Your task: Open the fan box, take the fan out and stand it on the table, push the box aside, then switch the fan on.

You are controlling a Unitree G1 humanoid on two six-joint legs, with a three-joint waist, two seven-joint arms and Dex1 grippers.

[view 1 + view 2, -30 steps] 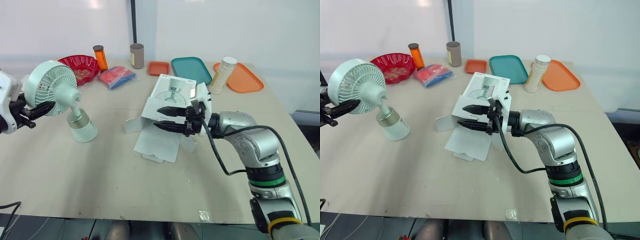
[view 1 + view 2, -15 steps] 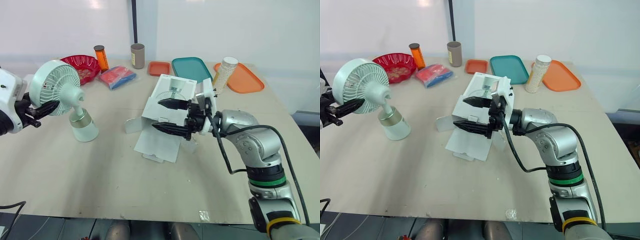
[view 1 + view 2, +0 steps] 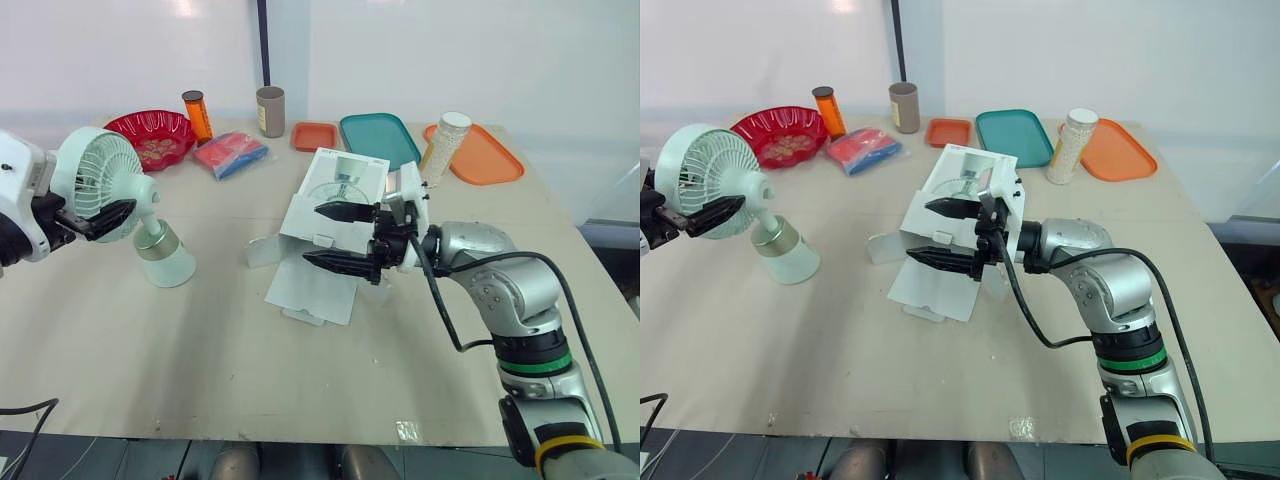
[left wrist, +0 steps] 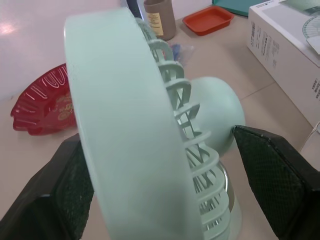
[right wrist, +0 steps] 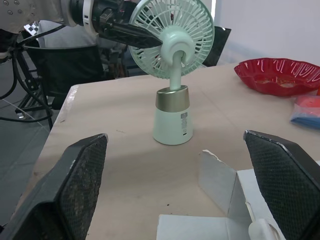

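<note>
Beige worktop [image 3: 200, 340] scene: a mint-green fan [image 3: 140, 195] stands upright, out of its white fan box [image 3: 330, 180].

Well to the left of the fan box, the fan rests on its base, its round head clasped by the left gripper [image 4: 156, 140], whose jaws pinch it between front rim and rear motor hub. The fan box lies flat with the flaps of its near end open. The right gripper [image 3: 330, 237] hovers at that open end, jaws spread wide, one over the lid and one over the lower flap. Beyond the fan box sit a small orange tray [image 3: 314, 135], a teal tray [image 3: 380, 138], a white bottle [image 3: 442, 150] and a larger orange tray [image 3: 485, 155]. Beyond it and to its left lie a blue-and-red packet [image 3: 232, 153], a brown cup [image 3: 270, 110], an orange bottle [image 3: 195, 112] and a red bowl [image 3: 152, 135].
</note>
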